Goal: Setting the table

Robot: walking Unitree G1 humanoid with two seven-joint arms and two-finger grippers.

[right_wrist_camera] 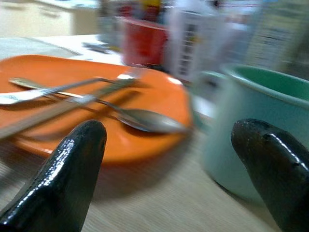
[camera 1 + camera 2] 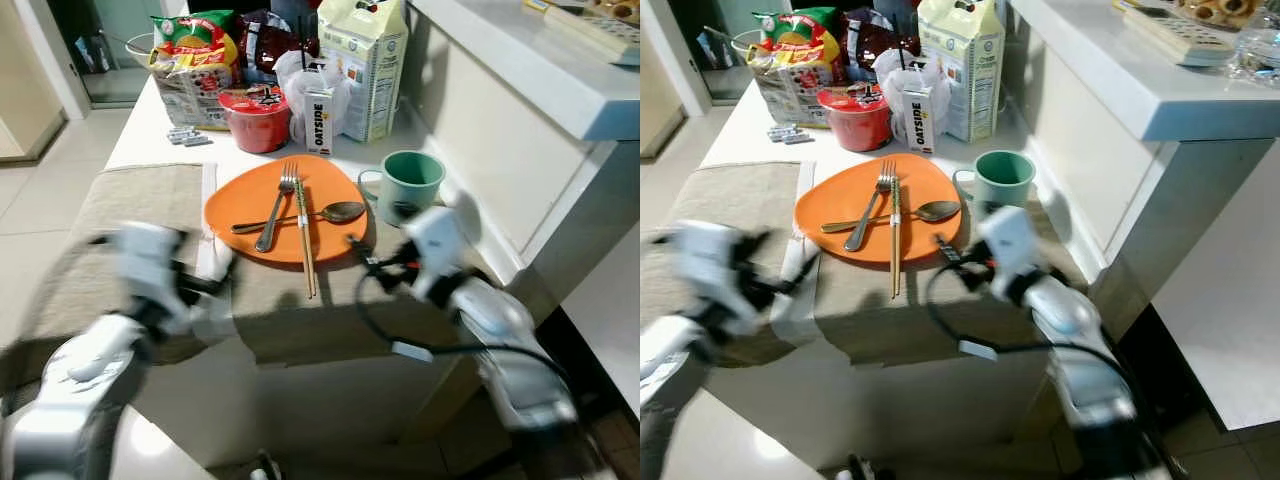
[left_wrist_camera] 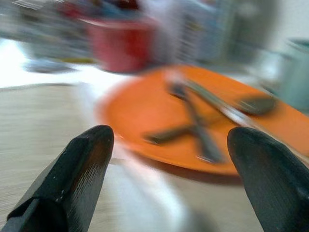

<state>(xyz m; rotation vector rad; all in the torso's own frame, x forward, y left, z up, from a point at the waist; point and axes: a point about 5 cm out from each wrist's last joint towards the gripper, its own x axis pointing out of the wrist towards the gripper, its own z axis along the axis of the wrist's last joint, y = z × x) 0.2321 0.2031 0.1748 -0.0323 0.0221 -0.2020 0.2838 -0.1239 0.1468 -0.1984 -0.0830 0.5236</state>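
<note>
You have an orange plate [image 2: 285, 205] sitting on a beige table runner [image 2: 140, 200], and all the cutlery is piled on it: a fork [image 2: 277, 207] lying lengthwise, a spoon [image 2: 300, 215] crossing it with the bowl toward the green mug [image 2: 410, 183], and a pair of chopsticks [image 2: 304, 232] whose ends overhang the near rim. That stacking looks like how the pieces were delivered together; judging by the task, they need laying out beside the plate.

Your left gripper [image 3: 169, 164] hovers just off the plate's left edge, over the strip of bare white table beside the runner, its fingers spread wide with nothing between them. Your right gripper [image 1: 178, 164] sits low at the plate's right side, near the mug, fingers likewise spread and empty, aimed across the spoon bowl. Both arms are blurred, so expect them to be mid-motion.

Behind the plate stand a red instant-noodle cup [image 2: 258, 117], an Oatside carton [image 2: 319, 120], a larger milk carton [image 2: 368, 65] and snack bags [image 2: 195, 65]; keep your reach short of those.
</note>
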